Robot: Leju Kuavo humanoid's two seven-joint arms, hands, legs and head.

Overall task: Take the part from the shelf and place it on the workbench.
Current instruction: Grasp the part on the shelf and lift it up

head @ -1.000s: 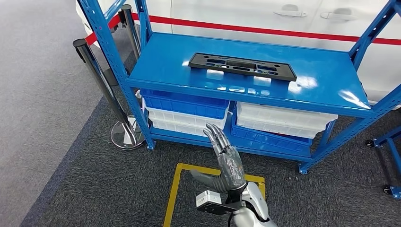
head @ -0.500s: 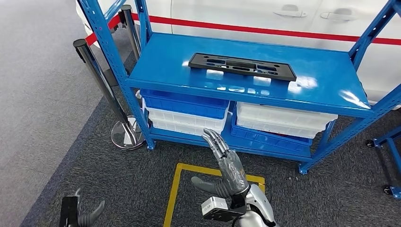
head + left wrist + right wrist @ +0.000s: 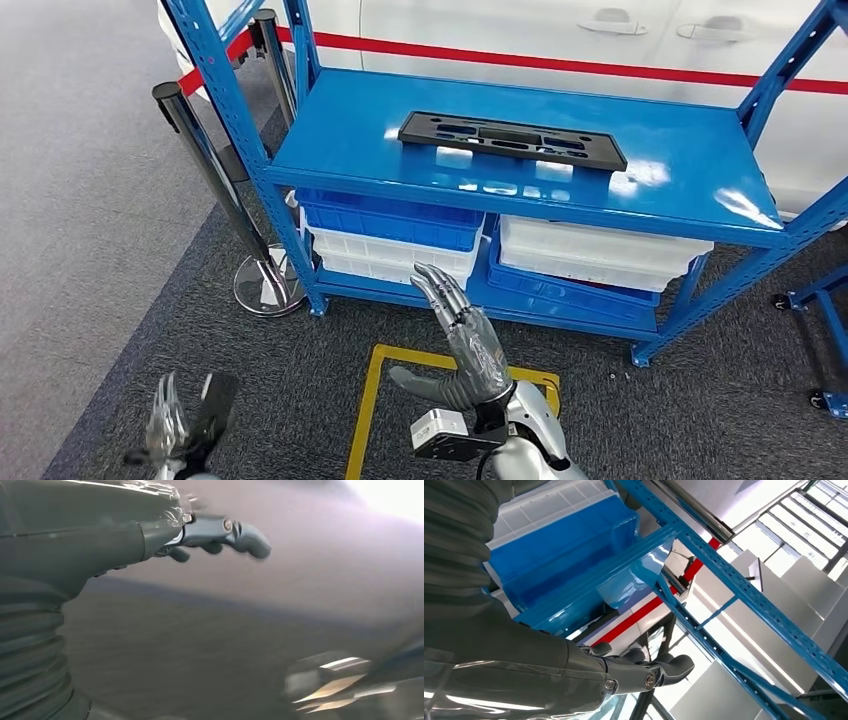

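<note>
A long black plastic part with several slots lies flat on the top board of the blue shelf. My right hand is raised in front of the shelf's lower level, below the part and well short of it, fingers spread and holding nothing. In the right wrist view the same hand points up past the blue shelf frame. My left hand is low at the bottom left over the carpet, fingers apart and empty. The left wrist view shows that hand over blurred floor.
Blue and white bins fill the shelf's lower level. A chrome barrier post with a round base stands left of the shelf. A yellow square is marked on the carpet. A white car stands behind a red barrier tape.
My left hand has risen into view at the bottom left. My right hand has barely moved.
</note>
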